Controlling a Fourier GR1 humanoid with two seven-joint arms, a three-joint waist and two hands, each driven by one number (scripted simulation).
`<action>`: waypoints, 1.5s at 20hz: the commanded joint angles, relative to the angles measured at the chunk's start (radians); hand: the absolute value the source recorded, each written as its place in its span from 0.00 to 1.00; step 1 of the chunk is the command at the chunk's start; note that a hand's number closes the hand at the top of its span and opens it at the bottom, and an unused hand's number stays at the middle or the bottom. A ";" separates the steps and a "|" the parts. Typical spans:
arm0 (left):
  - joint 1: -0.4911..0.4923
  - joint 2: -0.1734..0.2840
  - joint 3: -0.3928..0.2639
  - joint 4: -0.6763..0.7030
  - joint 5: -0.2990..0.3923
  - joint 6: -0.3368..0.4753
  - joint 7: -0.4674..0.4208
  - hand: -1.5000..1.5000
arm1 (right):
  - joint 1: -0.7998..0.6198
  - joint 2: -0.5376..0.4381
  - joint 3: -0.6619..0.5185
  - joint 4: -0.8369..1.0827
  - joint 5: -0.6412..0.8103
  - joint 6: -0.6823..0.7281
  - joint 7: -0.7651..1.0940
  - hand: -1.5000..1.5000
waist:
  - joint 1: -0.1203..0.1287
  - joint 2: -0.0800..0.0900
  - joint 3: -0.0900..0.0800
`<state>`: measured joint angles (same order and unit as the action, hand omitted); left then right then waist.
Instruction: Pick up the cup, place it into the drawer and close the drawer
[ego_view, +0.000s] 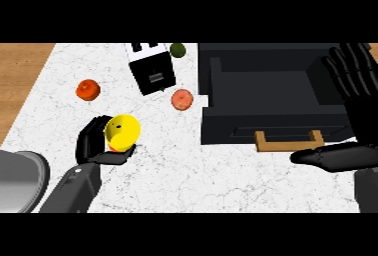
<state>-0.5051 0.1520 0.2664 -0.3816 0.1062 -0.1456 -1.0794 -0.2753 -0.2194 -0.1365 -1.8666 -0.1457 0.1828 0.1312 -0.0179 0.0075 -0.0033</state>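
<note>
One yellow cup (122, 131) sits in the left hand (96, 145), fingers curled round it, long axis upright, tilted slightly right. One open drawer (275, 95); right hand (353, 120) beside it, fingers straight. Two orange fruits (88, 89), one green (178, 49).

A white, dark-veined marble finish is seen on the worktop (221, 170), bordered by wood grain. The drawer (266, 95) is matt black, with a pale wooden handle (289, 141). The yellow cup (122, 131) appears smooth and glossy.
</note>
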 joint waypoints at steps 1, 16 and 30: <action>-0.090 0.002 0.020 -0.014 0.020 -0.027 -0.067 1.00 | 0.029 -0.012 -0.006 0.020 0.000 0.029 -0.033 0.00 | -0.002 -0.001 0.002; -0.317 -0.143 -0.150 -0.501 0.010 0.127 0.510 1.00 | 0.040 0.004 -0.026 0.035 0.031 -0.002 -0.053 0.00 | 0.026 -0.013 0.004; -0.745 -0.152 -0.346 -0.227 0.101 0.484 0.807 1.00 | -0.009 -0.003 -0.026 0.101 0.033 0.021 -0.097 0.00 | -0.033 0.004 0.005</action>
<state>-1.1566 0.0016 -0.0302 -0.7304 0.1628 0.2564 -0.3124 -0.2676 -0.2187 -0.1545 -1.8082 -0.1100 0.1920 0.0681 -0.0308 0.0048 0.0008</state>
